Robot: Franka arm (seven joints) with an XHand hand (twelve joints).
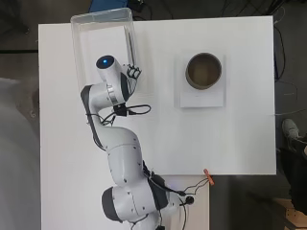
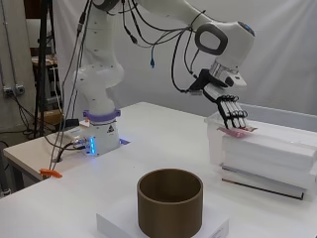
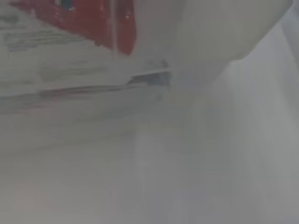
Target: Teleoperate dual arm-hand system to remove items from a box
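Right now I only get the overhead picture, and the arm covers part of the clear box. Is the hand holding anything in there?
Observer: No. From the side, the hand points down with straight fingers, their tips at a flat pink packet.
Operator: What is that packet lying on?
Observer: It lies on top of a stack of white slabs inside the clear box.
Operator: Does the wrist camera show more?
Observer: Only a red and white surface, very close. I cannot tell what it is.
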